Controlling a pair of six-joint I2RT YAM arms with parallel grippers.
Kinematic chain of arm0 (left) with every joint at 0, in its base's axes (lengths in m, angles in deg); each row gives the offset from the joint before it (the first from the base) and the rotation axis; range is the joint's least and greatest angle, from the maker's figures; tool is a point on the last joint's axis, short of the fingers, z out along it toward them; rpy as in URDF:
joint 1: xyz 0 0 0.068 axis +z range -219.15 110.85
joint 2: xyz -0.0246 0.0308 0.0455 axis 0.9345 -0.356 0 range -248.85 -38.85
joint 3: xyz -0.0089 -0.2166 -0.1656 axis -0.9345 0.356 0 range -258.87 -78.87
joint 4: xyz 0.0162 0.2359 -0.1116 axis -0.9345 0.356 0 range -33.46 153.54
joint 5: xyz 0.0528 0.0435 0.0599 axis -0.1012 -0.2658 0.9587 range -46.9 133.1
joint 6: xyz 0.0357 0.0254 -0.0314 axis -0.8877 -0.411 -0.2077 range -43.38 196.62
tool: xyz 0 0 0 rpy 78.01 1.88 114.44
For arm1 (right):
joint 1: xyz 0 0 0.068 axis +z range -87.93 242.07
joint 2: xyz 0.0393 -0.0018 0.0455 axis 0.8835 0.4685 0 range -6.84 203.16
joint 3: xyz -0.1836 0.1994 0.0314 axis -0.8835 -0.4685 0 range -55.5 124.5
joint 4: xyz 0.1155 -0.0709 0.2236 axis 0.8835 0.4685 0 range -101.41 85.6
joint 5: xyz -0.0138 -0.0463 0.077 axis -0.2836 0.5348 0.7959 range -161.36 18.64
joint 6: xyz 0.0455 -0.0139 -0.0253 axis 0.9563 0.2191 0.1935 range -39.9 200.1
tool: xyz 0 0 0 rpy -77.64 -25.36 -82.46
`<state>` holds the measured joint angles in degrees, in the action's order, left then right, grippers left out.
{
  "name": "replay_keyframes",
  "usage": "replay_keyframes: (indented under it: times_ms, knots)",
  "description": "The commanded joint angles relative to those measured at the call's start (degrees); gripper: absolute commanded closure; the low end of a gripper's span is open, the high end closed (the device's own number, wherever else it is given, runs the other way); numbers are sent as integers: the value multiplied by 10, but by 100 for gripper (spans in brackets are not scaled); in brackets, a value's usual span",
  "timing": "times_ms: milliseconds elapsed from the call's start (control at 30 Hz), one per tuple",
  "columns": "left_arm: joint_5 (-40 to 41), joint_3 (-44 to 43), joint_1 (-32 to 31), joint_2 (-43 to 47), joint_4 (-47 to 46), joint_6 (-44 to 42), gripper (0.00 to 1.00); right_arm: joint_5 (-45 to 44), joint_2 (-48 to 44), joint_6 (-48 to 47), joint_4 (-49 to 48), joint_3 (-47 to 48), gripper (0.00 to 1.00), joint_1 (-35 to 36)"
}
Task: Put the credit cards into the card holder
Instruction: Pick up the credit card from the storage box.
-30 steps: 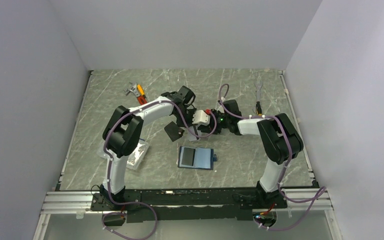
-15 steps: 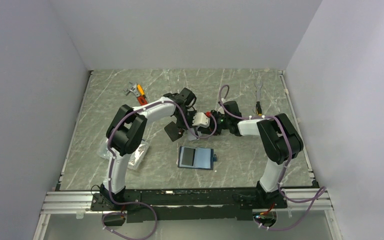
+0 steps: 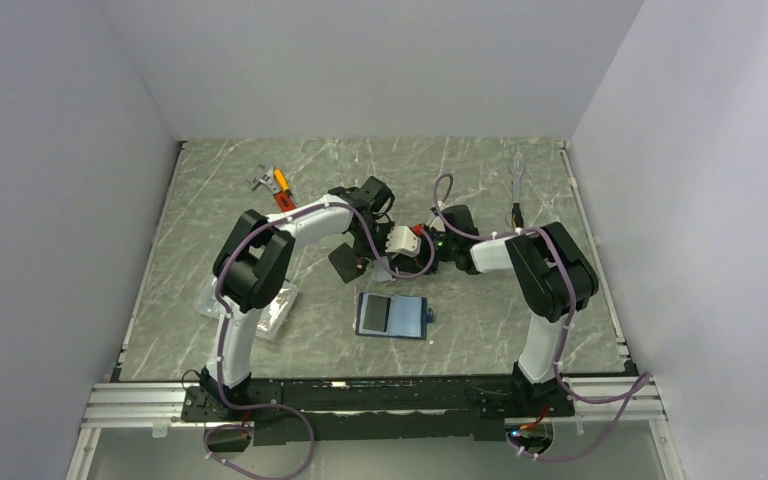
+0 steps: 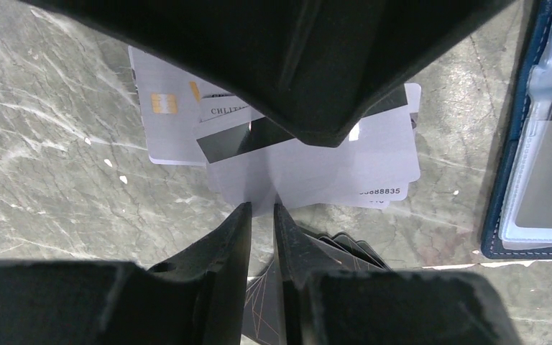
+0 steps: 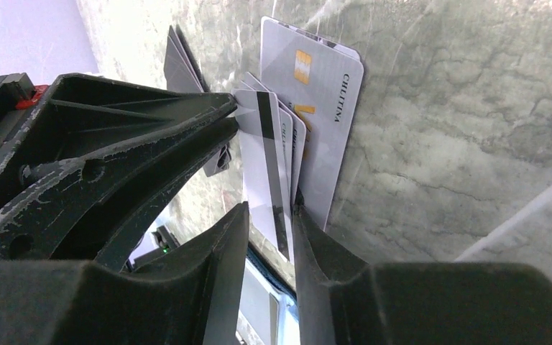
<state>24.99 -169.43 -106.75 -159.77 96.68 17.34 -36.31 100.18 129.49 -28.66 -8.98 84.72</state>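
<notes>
The open navy card holder [image 3: 392,315] lies flat near the table's middle; its edge shows at the right of the left wrist view [image 4: 507,180]. Just behind it, silver-white credit cards [image 4: 374,162] lie fanned on the marble, one with a gold chip [image 5: 327,100]. Black cards [image 4: 348,248] sit beside them [image 3: 343,262]. My left gripper [image 4: 260,207] pinches the corner of a raised silver-white card with a black stripe [image 5: 266,162]. My right gripper [image 5: 269,210] faces it, with that card's lower end between its parted jaws, against one finger [image 5: 309,237].
A clear plastic box [image 3: 260,310] lies at the front left. Orange-handled pliers [image 3: 275,185] rest at the back left, and a small tool [image 3: 515,190] lies at the back right. Grey walls enclose the table on three sides.
The two grippers have drawn slightly closer together over the cards, the right wrist shifting left. The card holder and black cards have not moved.
</notes>
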Motion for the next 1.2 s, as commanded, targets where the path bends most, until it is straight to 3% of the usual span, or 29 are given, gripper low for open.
replay_keyframes:
  times_ms: [0, 333, 600, 933, 1167]
  knots:
    - [-17, -6, -7, -10, 10, -8, 77, 8, 15, 13, -36, 5, 69, 3]
    - [-25, -2, -13, -6, 9, 5, 78, 26, 40, 48, -79, 21, 83, 5]
    - [-50, -51, -11, 0, 37, 23, 78, 3, -1, 13, -30, 9, 100, -10]
    - [-66, -134, 23, 11, 51, 88, 74, -28, -49, -60, 49, 9, 100, -24]
    - [-57, -131, 42, 69, 31, 154, 64, 3, -77, -61, 14, 2, 100, -30]
